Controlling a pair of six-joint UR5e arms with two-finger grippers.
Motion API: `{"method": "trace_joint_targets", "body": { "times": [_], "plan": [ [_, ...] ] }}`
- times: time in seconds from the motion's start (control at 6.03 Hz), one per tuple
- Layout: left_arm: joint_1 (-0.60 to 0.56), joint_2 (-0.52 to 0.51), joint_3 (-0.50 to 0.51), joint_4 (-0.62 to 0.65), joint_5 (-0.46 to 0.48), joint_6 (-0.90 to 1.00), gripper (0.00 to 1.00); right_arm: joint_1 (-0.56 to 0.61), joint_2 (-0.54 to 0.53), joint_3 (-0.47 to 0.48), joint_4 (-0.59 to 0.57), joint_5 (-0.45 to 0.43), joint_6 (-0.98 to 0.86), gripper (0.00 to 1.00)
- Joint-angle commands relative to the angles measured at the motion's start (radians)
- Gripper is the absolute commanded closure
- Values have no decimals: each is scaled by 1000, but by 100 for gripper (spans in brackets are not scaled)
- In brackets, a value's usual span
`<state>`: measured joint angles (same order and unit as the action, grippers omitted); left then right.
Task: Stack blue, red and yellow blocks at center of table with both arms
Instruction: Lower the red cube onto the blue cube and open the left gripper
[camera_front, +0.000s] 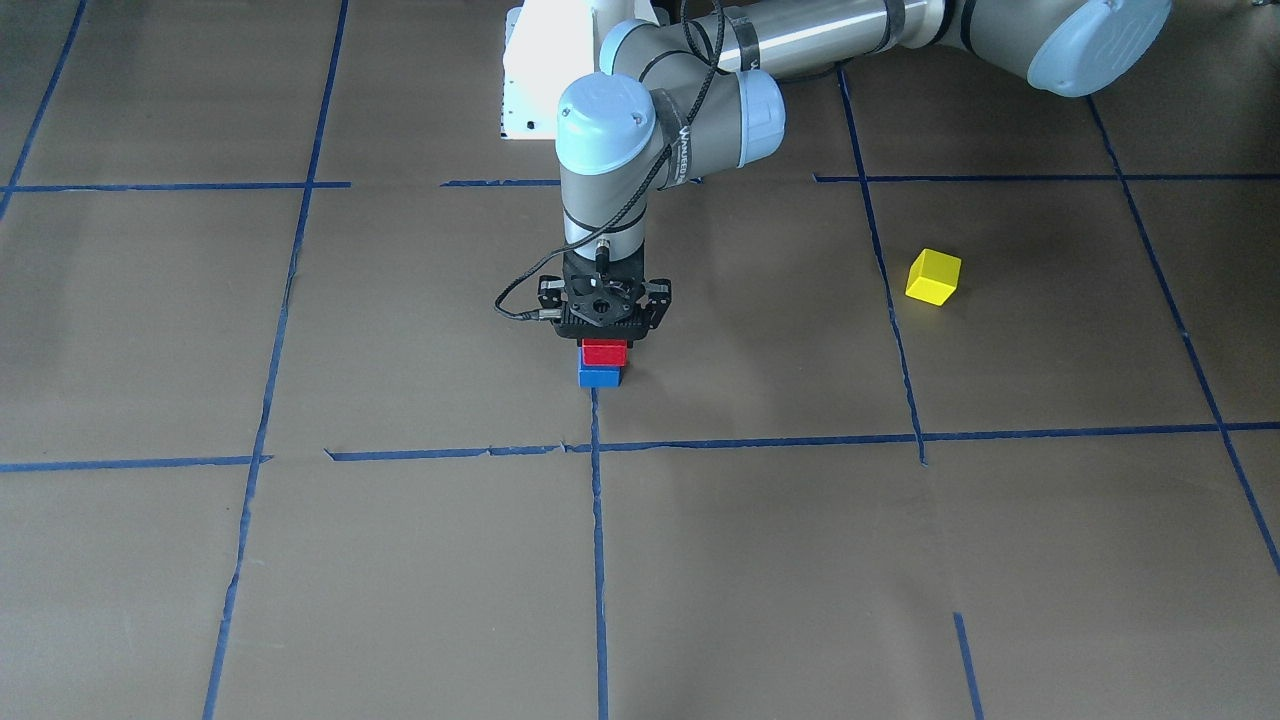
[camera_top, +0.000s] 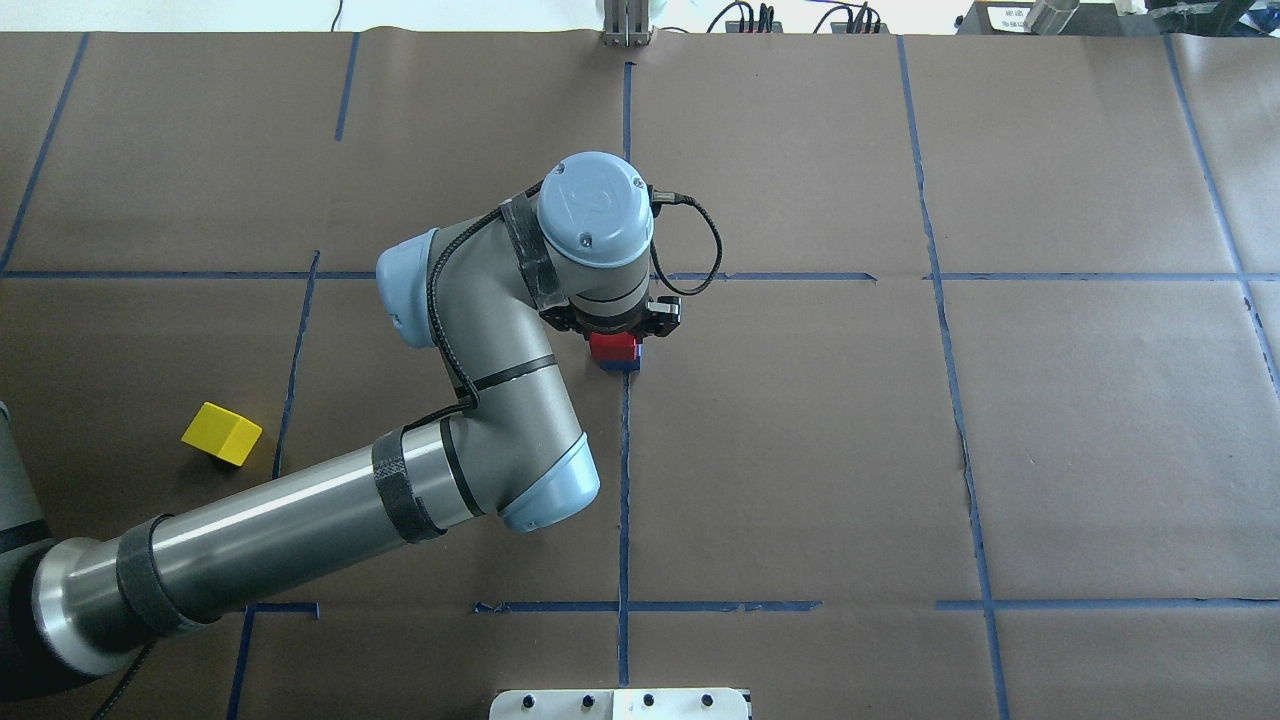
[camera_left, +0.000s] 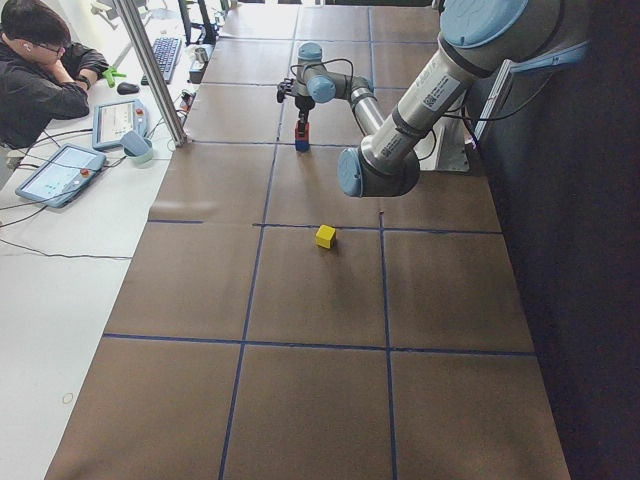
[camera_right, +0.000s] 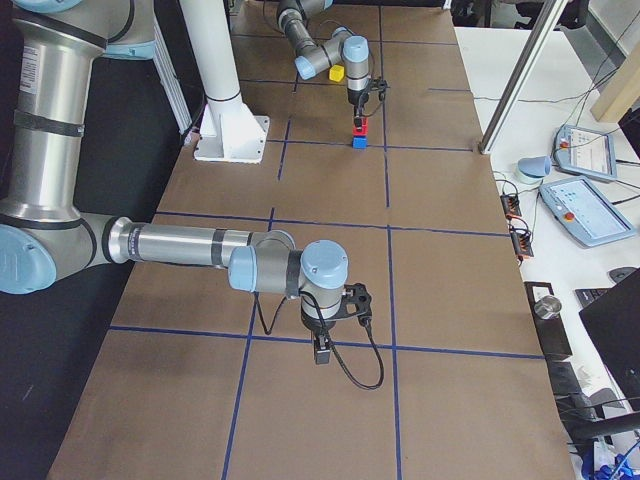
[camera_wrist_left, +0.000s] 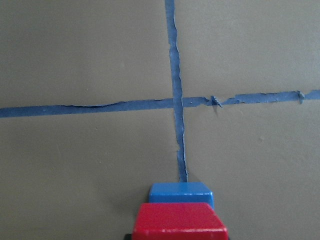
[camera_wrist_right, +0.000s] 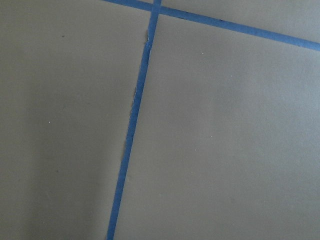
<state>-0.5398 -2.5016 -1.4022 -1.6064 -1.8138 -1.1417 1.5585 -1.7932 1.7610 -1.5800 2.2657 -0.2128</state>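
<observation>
A red block (camera_front: 604, 352) sits on a blue block (camera_front: 599, 376) at the table's middle, on a blue tape line. My left gripper (camera_front: 604, 343) points straight down over the stack and is shut on the red block. The left wrist view shows the red block (camera_wrist_left: 180, 220) close in front of the blue block (camera_wrist_left: 181, 192). A yellow block (camera_top: 221, 433) lies alone on my left side, apart from the stack. My right gripper (camera_right: 322, 350) hangs low over bare table far from the blocks. I cannot tell whether it is open or shut.
Blue tape lines (camera_top: 624, 480) divide the brown table into squares. The white robot base plate (camera_top: 620, 703) is at the near edge. A metal pole (camera_left: 155, 70), tablets and a seated person (camera_left: 40, 70) are beyond the far edge.
</observation>
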Motion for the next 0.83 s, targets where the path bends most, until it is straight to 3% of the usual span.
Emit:
{"method": "trace_joint_targets", "body": {
  "times": [0.0,0.66],
  "plan": [
    [1,0,2,-3,1,-1,65,2,0,2,0,0,0,0],
    [3,-43,60,-6,1,0,52,2,-3,3,2,0,0,0]
  ]
}}
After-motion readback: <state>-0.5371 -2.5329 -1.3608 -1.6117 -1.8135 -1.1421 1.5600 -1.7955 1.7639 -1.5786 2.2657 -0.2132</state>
